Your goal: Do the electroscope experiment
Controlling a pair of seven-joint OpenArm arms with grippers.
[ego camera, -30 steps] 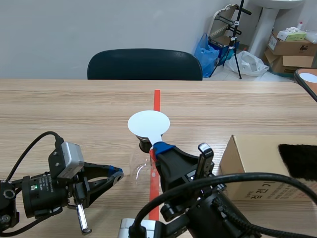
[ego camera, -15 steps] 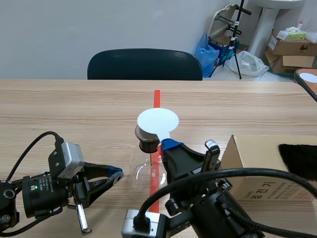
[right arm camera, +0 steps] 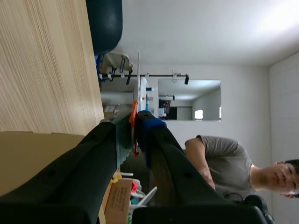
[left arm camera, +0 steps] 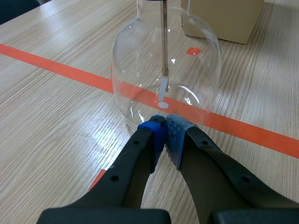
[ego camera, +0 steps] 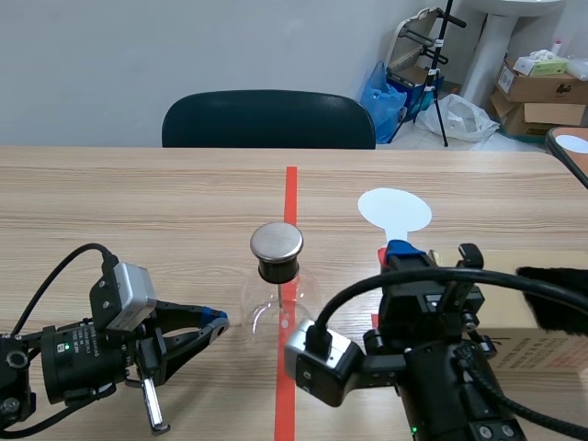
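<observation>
As the right pincer grasps the paddle, handle hidden, left pincer sits clenched

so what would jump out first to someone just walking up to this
The glass electroscope flask with its metal cap stands mid-table on the red tape line. To its right, the right pincer holds up a white round paddle, next to a cardboard box with black fur on top. The left pincer sits shut, close to the flask's base.
</observation>
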